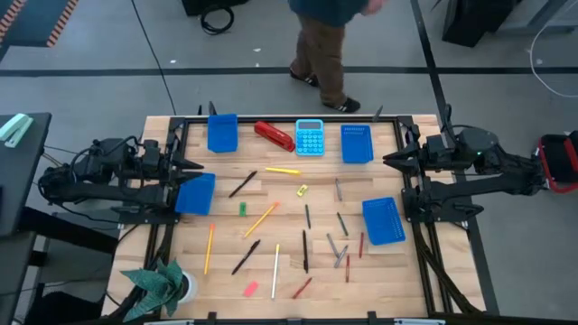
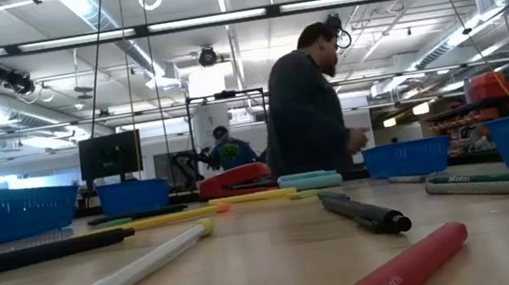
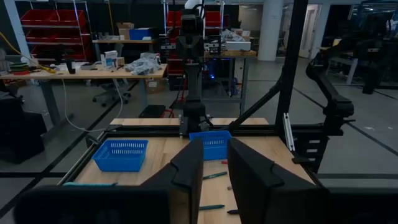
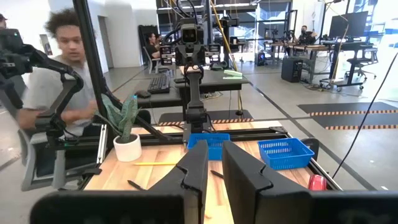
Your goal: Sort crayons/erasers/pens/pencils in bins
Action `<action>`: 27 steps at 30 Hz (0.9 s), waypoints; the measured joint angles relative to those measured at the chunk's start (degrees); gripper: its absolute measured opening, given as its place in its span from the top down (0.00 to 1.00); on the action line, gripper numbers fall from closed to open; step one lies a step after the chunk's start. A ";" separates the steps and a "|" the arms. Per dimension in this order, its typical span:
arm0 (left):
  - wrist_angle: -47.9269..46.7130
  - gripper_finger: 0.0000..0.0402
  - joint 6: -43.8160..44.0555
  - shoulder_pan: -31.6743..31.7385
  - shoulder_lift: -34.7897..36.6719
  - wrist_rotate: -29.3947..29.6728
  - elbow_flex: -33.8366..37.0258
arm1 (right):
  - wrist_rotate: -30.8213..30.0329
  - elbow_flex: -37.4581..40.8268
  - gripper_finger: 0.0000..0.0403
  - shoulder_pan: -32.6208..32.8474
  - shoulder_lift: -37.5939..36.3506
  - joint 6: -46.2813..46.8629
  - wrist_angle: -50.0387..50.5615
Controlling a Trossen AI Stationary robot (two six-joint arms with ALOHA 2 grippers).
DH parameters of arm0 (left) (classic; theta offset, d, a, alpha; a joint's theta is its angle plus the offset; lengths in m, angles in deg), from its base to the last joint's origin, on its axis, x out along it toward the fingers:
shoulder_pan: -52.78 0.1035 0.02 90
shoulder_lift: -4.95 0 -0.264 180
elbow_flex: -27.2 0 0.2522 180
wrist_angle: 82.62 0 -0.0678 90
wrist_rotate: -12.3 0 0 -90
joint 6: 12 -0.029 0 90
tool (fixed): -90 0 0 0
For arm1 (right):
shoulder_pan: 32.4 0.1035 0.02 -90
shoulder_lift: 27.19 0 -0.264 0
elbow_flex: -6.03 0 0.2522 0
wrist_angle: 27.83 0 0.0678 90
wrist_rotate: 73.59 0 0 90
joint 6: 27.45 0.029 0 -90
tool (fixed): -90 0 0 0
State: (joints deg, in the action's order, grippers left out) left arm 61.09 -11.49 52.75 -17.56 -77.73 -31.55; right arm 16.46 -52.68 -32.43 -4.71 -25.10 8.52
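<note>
Sticks and blocks: pencils (image 1: 261,219), pens (image 1: 245,257), crayons (image 1: 336,246) and erasers (image 1: 251,289) lie scattered on the middle of the desk (image 1: 287,192), all outside the bins.
Bins: one bin (image 1: 222,133) and another (image 1: 357,143) at the far edge, one (image 1: 196,194) at the left side, one (image 1: 383,221) at the right side.
My left tool (image 1: 191,165): at the left desk edge, fingers a little apart, holding nothing.
My right tool (image 1: 390,160): at the right desk edge, fingers a little apart, holding nothing.
Between the far bins: red stapler (image 1: 274,135) beside light-blue calculator (image 1: 310,137).
Beyond the desk: a person (image 1: 325,45) stands.

Scattered pencils (image 1: 260,219) and pens (image 1: 305,250) clutter the table (image 1: 226,293) centre.
</note>
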 joint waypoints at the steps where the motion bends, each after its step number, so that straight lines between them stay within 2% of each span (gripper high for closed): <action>1: 0.00 0.80 0.02 0.00 0.00 -0.02 0.00 | -0.02 0.00 0.86 0.02 0.02 0.00 0.00; 24: 0.07 0.80 0.35 0.01 0.00 -0.02 0.00 | -0.02 0.00 0.86 0.02 0.00 0.00 0.00; 27: 3.77 0.79 3.07 0.00 -0.06 -0.02 0.00 | -0.02 0.00 0.86 0.01 0.02 -0.01 -0.01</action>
State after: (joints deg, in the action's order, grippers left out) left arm 64.87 -8.41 52.75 -17.62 -77.75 -31.55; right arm 16.44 -52.68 -32.42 -4.69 -25.11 8.51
